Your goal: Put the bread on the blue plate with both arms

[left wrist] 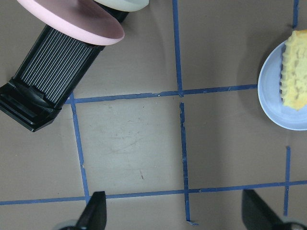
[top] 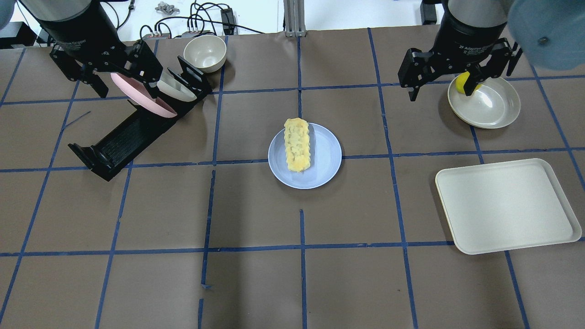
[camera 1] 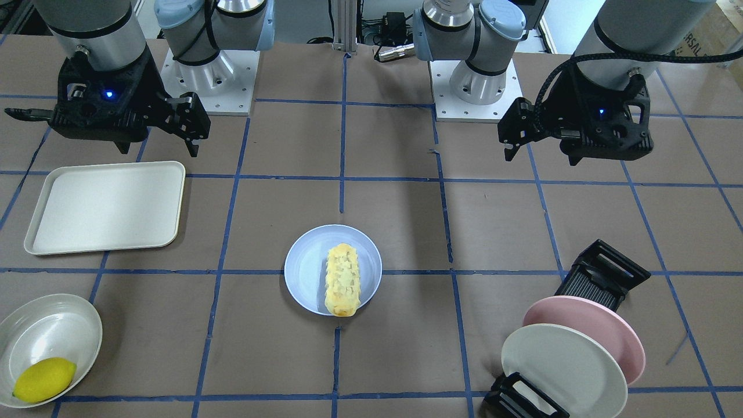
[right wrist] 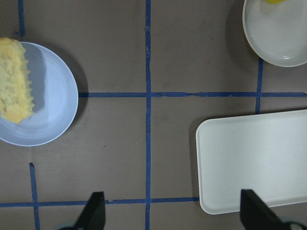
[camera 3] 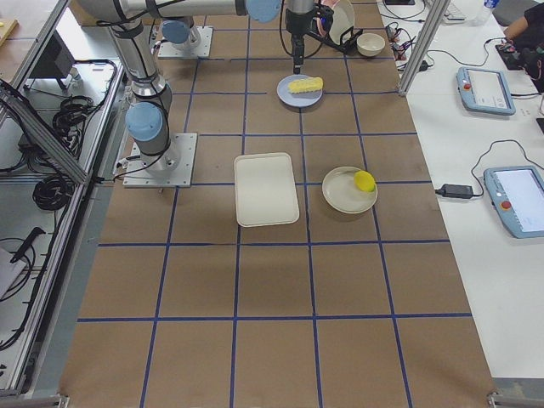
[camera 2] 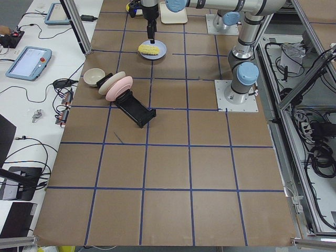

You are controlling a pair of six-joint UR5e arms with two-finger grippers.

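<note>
The bread (camera 1: 343,280), a golden-yellow loaf with a crumbly pale topping, lies on the blue plate (camera 1: 305,270) at the table's middle. One end of it reaches over the plate's rim. Both also show in the overhead view: bread (top: 297,145), plate (top: 327,160). My left gripper (top: 128,89) is open and empty. It hovers high over bare table beside the plate rack, well away from the bread. My right gripper (top: 443,89) is open and empty. It hovers high over bare table beside the cream tray. Both wrist views show spread fingertips (left wrist: 96,213) (right wrist: 96,213) above bare table, with the plate at the frame edge.
A cream tray (top: 507,205) lies on my right. A cream bowl (top: 491,103) there holds a lemon (camera 1: 43,378). On my left a black rack (top: 121,141) holds a pink plate (camera 1: 574,310) and a white plate (camera 1: 563,363). A small bowl (top: 204,52) sits behind the rack.
</note>
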